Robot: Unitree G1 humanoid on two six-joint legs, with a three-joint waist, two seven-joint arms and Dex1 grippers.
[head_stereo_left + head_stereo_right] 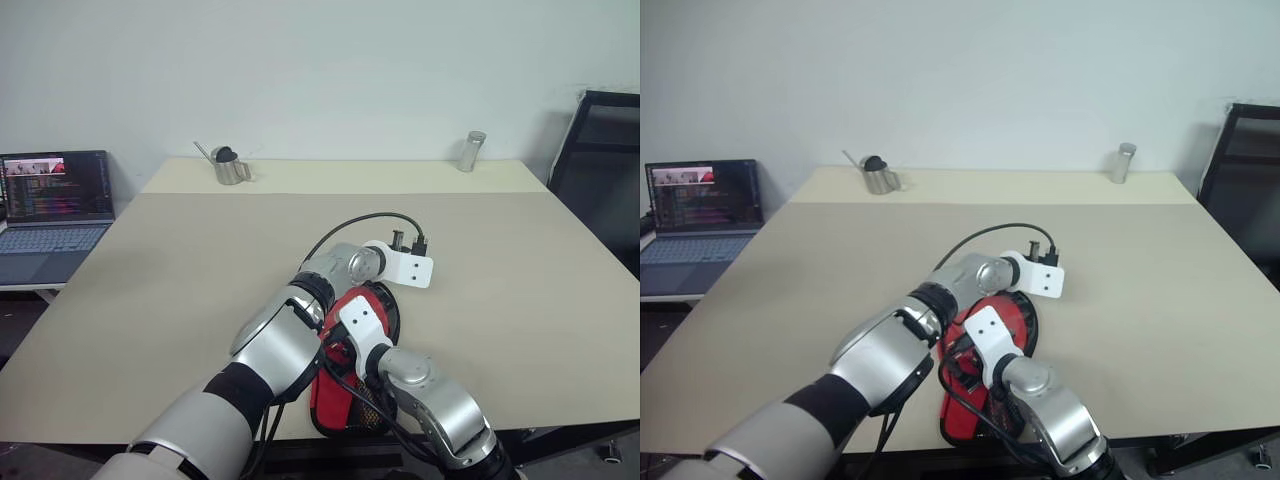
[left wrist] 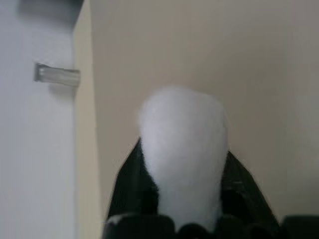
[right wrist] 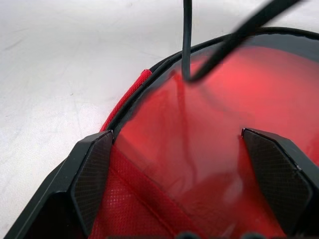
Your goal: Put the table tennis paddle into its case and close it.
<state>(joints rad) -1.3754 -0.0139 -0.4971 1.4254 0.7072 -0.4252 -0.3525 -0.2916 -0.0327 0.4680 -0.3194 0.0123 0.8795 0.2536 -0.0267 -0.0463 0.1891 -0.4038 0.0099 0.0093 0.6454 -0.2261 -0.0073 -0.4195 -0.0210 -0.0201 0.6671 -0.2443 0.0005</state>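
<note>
The case (image 1: 345,395) lies near the table's front edge, red with a black rim, mostly hidden under my two arms. In the right wrist view its black zipper edge (image 3: 130,107) curves round a smooth red surface (image 3: 209,124); this looks like the paddle's face, and no handle shows. My right gripper (image 3: 184,144) hovers open just above that red surface, its black fingers (image 3: 92,174) wide apart with nothing between them. My left hand (image 1: 400,262) reaches across to the case's far end. In the left wrist view a blurred white rounded shape (image 2: 182,149) stands at my left gripper; I cannot tell what it is.
The tan table (image 1: 200,260) stretches far ahead. At its back edge stand a metal cup (image 1: 230,168) and a small jar (image 1: 473,150). An open laptop (image 1: 55,210) sits on a side table to the left, and a black chair (image 1: 600,170) stands at the right. A black cable (image 1: 370,218) loops over my left wrist.
</note>
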